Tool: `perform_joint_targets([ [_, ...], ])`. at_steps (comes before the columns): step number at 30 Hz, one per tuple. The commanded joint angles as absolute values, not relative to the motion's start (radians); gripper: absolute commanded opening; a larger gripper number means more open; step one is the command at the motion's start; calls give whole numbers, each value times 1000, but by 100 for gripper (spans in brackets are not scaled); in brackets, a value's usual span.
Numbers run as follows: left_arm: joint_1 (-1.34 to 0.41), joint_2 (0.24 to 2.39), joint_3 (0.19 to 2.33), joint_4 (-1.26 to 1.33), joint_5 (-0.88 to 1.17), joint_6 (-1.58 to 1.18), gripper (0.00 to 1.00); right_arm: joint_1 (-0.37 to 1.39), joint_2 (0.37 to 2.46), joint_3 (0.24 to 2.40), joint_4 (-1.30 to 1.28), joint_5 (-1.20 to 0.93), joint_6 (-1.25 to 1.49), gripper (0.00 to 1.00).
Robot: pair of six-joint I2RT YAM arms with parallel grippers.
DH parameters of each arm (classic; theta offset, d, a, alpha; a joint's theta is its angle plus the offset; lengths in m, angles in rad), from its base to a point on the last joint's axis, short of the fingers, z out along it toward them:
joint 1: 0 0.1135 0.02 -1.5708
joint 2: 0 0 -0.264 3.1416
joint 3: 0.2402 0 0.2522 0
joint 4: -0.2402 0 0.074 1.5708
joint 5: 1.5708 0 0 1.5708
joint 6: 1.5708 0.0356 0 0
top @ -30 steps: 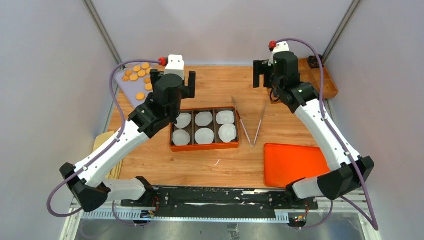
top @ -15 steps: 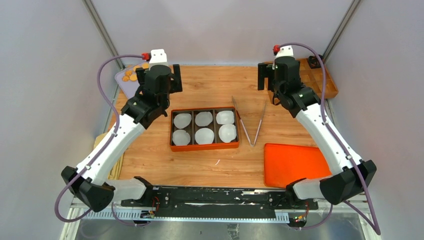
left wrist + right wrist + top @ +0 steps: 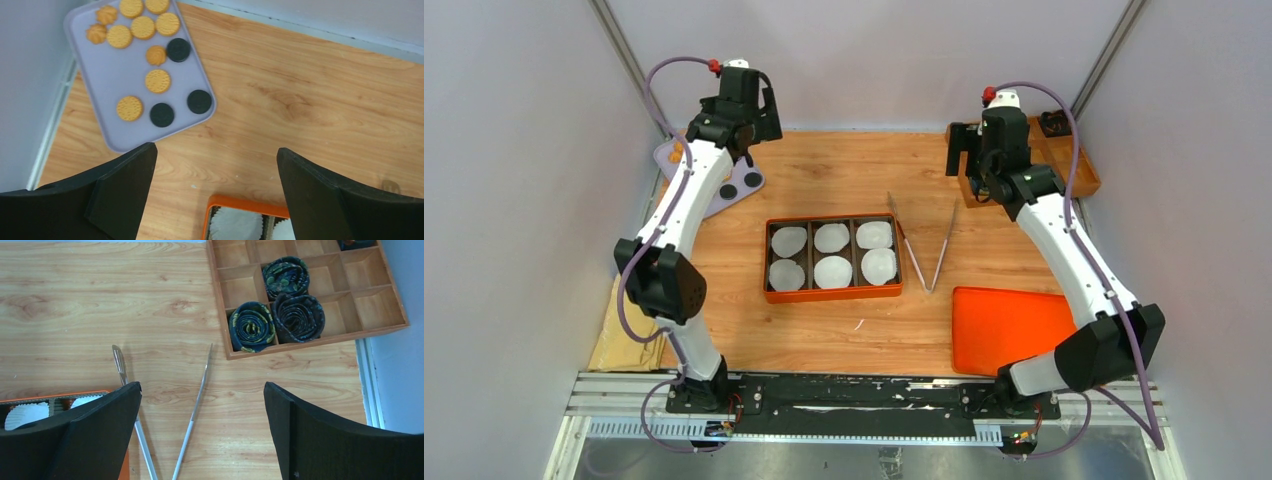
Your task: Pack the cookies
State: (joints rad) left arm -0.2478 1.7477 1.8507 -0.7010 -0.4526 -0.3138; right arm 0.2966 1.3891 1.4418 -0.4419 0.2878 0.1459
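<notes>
On the wooden table (image 3: 844, 170), the cookies (image 3: 158, 80) all lie on the lavender tray (image 3: 115, 70) at the far left corner. The orange box (image 3: 832, 294) has six paper-lined cells, none filled, so packing looks unstarted. The left gripper (image 3: 215, 148) hangs near the tray and the right gripper (image 3: 202, 385) near the tongs (image 3: 196, 395), both spread wide and empty.

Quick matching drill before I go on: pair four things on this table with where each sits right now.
Things:
1. cookies
2. paper liners
3. tongs
4. rolled dark fabric

Places:
A. in the wooden divided tray
B. on the lavender tray
C. flat on the table
D. in the orange box

Pairs: 1-B, 2-D, 3-C, 4-A
</notes>
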Motion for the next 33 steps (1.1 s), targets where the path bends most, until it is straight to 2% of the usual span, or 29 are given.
perform_joint_targets([
  [1, -170, 1819, 1964, -749, -251, -336, 97, 281, 1428, 1498, -479, 238, 134, 98],
  [11, -117, 1832, 1906, -743, -142, -379, 96, 271, 1459, 1512, -476, 192, 127, 97],
  [18, -132, 1654, 1702, -623, -124, -359, 97, 271, 1422, 1467, -433, 191, 119, 97],
  [24, -242, 1392, 1466, -359, -156, -274, 100, 273, 1432, 1454, -404, 181, 121, 97],
  [33, -262, 1286, 1394, -292, -194, -264, 100, 276, 1424, 1441, -383, 186, 105, 98],
])
